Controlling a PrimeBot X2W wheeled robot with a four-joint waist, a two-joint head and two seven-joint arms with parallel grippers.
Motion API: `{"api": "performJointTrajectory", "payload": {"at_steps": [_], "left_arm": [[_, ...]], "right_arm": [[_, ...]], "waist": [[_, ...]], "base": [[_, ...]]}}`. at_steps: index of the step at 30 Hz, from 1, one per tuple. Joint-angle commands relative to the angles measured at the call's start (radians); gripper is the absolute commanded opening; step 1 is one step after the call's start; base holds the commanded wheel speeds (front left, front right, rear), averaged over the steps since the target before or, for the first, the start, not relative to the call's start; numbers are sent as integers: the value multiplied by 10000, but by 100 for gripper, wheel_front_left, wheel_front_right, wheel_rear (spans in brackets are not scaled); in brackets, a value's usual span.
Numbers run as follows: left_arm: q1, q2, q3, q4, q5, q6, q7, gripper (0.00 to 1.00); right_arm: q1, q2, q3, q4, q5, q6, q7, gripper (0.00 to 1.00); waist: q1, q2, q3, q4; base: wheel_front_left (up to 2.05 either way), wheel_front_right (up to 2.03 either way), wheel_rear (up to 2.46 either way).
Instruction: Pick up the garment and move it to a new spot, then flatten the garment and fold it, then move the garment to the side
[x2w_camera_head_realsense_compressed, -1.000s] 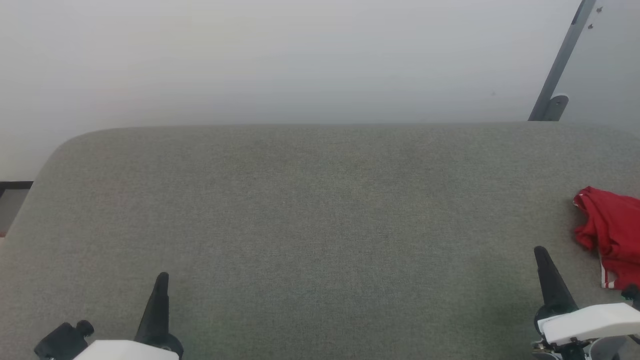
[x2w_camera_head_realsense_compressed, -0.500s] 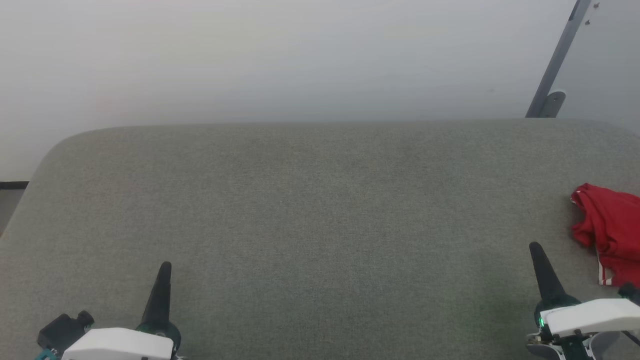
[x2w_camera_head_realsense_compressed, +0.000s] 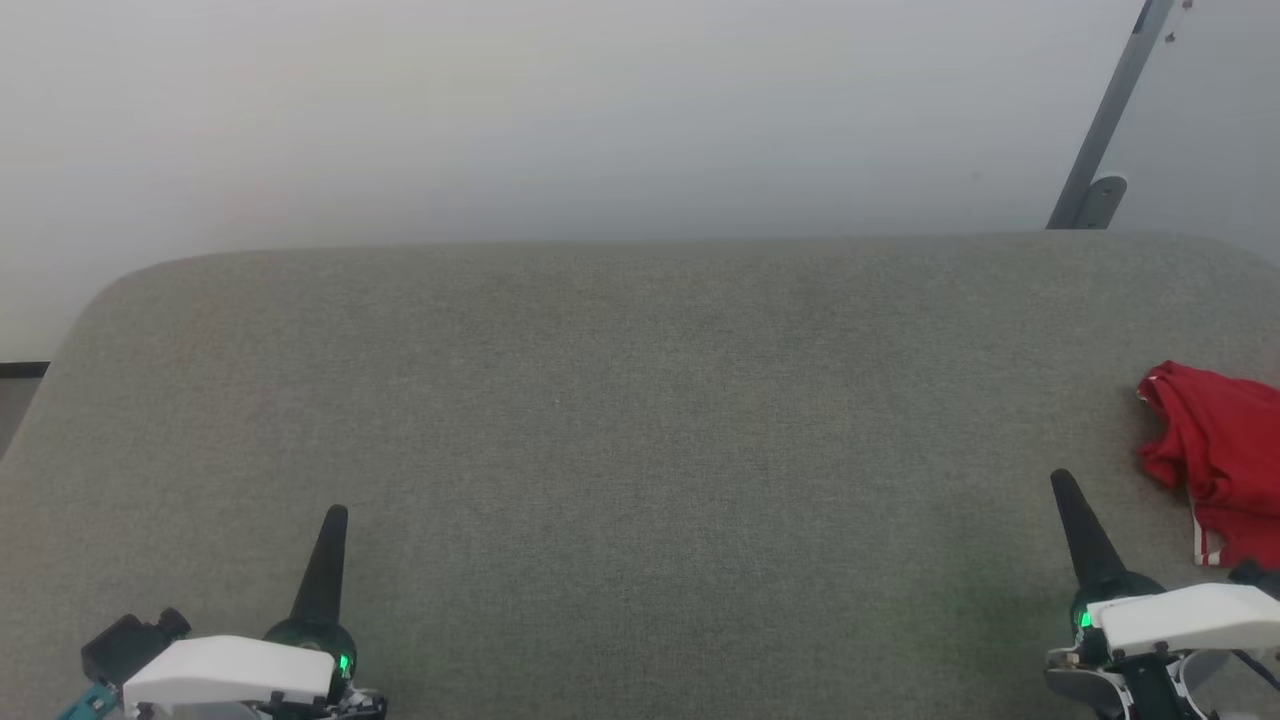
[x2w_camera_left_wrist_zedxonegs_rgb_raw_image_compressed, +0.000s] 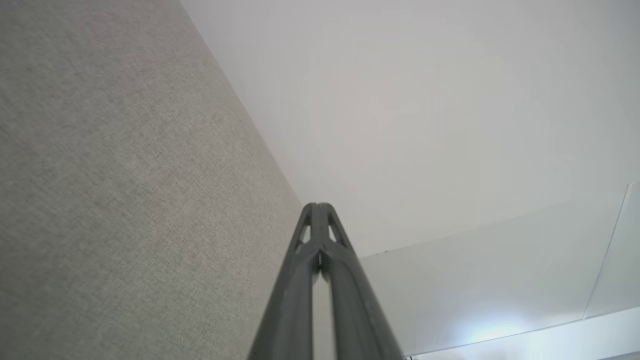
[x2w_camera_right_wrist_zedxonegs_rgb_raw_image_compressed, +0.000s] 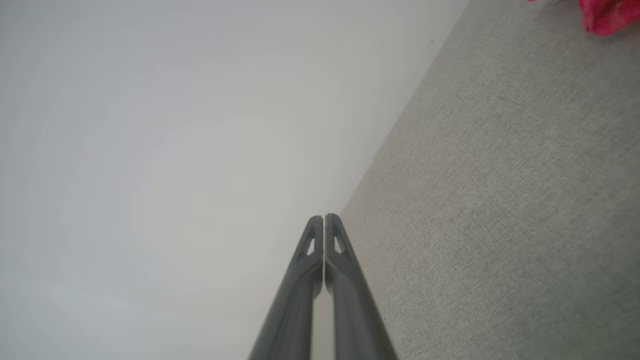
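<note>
The garment (x2w_camera_head_realsense_compressed: 1215, 460), a crumpled red heap with a strip of red-white trim at its lower edge, lies at 3 o'clock on the grey cloth table (x2w_camera_head_realsense_compressed: 640, 400) in the head view, cut off by the frame's right edge. The right gripper (x2w_camera_head_realsense_compressed: 1062, 487) stands at 5 o'clock, near the garment but apart from it, its 2 dark fingers pressed together into 1 spike tilted toward 11 o'clock. The left gripper (x2w_camera_head_realsense_compressed: 334, 518) sits at 7 o'clock, well apart from the garment, its fingers likewise closed on nothing. A pale wall (x2w_camera_head_realsense_compressed: 600, 120) runs behind the table, and a grey strut (x2w_camera_head_realsense_compressed: 1105, 130) leans at 1 o'clock.

In the left wrist view, the left gripper (x2w_camera_left_wrist_zedxonegs_rgb_raw_image_compressed: 318, 206) shows its tips meeting, with table cloth at 9 o'clock and wall at 3 o'clock.

In the right wrist view, the right gripper (x2w_camera_right_wrist_zedxonegs_rgb_raw_image_compressed: 324, 217) is closed to a hairline slit and empty. The table fills 3 o'clock, and a red corner of the garment (x2w_camera_right_wrist_zedxonegs_rgb_raw_image_compressed: 607, 15) lies on it at 1 o'clock, well apart from the tips.
</note>
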Motion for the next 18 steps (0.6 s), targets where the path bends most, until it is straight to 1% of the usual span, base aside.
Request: {"api": "performJointTrajectory", "payload": {"at_steps": [1, 18], "left_arm": [[-236, -12, 47, -25, -301, -17, 70, 0], [-600, -101, 110, 214, -1602, -21, 473, 0]], "right_arm": [[-205, 29, -24, -12, 249, 4, 75, 0], [-430, 199, -90, 155, 1494, 4, 370, 0]], "waist": [[0, 0, 8, -9], [0, 0, 86, -97]], "base": [[0, 0, 0], [0, 0, 0]]}}
